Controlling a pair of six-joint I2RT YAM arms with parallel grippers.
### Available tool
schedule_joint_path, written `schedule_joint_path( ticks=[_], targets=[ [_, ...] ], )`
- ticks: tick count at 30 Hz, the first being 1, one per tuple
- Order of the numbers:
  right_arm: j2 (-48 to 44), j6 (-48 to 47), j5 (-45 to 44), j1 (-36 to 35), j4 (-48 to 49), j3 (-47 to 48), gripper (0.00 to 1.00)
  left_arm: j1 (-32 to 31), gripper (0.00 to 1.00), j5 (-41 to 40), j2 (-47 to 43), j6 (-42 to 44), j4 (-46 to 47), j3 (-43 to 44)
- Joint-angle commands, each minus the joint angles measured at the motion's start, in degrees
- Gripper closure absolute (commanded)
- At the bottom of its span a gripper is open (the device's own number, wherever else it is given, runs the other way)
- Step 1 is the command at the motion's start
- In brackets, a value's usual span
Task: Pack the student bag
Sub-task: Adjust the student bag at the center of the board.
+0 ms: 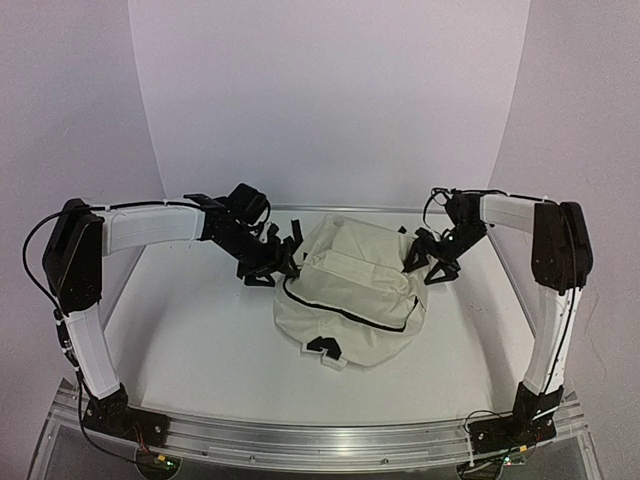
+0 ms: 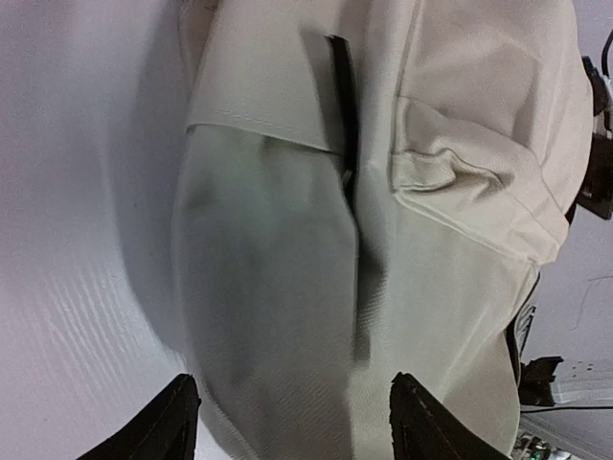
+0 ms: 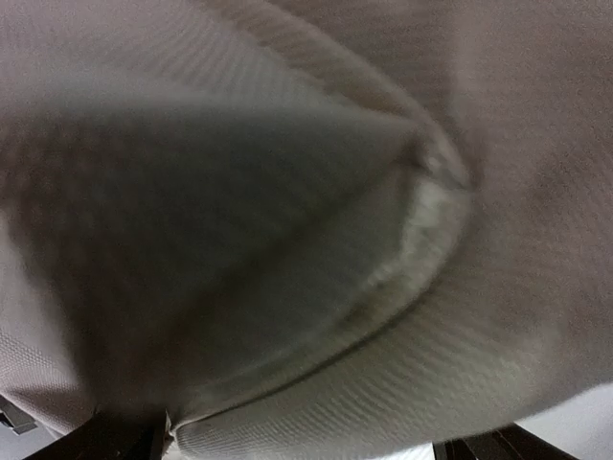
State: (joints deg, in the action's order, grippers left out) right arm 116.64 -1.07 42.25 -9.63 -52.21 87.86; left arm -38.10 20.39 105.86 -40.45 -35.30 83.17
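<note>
The cream bag (image 1: 350, 295) lay near the tabletop's (image 1: 190, 330) far edge, both hands at its sides: left hand (image 2: 292, 422) spread, right hand (image 1: 432, 262) pressed close, grip untellable. Packing stage unclear.

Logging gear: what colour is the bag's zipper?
Black zipper on the cream bag; clearest from top external.

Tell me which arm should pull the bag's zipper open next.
Probably left. The left tool sits at the near end of the black zipper on the bag, with the zipper line in its wrist view. The right tool is pressed into plain fabric.
</note>
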Motion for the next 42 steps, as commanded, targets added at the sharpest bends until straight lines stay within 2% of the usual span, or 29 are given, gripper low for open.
schedule_joint_path(
  ticks=[1, 3, 5, 8, 10, 13, 15, 20, 24, 27, 29, 34, 36, 42],
  targets=[
    [6.6, 1.7, 3.3, -2.8, 8.1, 14.2, 0.05, -0.6, 0.38, 6.5, -1.3, -0.4, 6.8, -1.3],
    [7.2, 1.3, 3.2, -2.8, 8.0, 16.4, 0.03, -0.6, 0.38, 7.1, -1.0, -0.5, 7.0, -0.9],
    [6.6, -0.9, 1.9, -2.4, 7.7, 16.5, 0.02, -0.7, 0.32, 5.1, -2.8, -0.3, 7.9, -1.5],
    [4.0, -2.3, 1.4, -0.5, 7.7, 14.2, 0.02, -1.6, 0.21, -0.2, -11.0, 1.8, 13.8, -6.2],
    [2.3, -2.9, 1.1, 0.6, 7.4, 12.6, 0.02, -2.8, 0.18, -2.3, -16.7, 6.2, 14.5, -7.3],
    [-0.8, -4.1, 0.7, 1.8, 6.6, 10.1, 0.02, -9.2, 0.18, -6.8, -19.5, 17.4, 5.9, -3.2],
    [-2.7, -5.4, 0.4, 2.4, 5.3, 9.0, 0.02, -13.0, 0.20, -7.9, -20.4, 20.9, 0.5, -2.3],
    [-5.9, -6.6, 0.8, 3.8, 3.3, 6.4, 0.02, -23.6, 0.23, -8.9, -24.9, 25.3, -0.2, -9.0],
    [-7.6, -6.5, 1.2, 4.0, 3.0, 3.4, 0.02, -30.6, 0.29, -12.3, -19.2, 33.8, -5.8, -5.5],
    [-8.2, -6.2, 1.8, 4.0, 2.8, 1.2, 0.02, -32.1, 0.37, -13.8, -13.8, 40.0, -6.6, -2.7],
    [-8.8, -6.1, 2.3, 4.0, 3.0, 0.3, 0.02, -32.2, 0.42, -15.5, -11.1, 45.3, -2.9, -3.6],
    [-9.6, -5.3, 3.0, 4.0, 2.8, -0.4, 0.02, -32.1, 0.44, -23.6, -6.3, 56.9, 9.5, -7.6],
    [-9.9, -5.4, 3.1, 4.0, 2.6, -0.6, 0.02, -31.7, 0.45, -24.2, -3.5, 61.6, 11.0, -6.7],
    [-10.8, -5.8, 2.5, 4.0, 2.0, -0.7, 0.02, -30.4, 0.47, -24.8, 1.2, 65.2, 16.4, -6.7]
  ],
)
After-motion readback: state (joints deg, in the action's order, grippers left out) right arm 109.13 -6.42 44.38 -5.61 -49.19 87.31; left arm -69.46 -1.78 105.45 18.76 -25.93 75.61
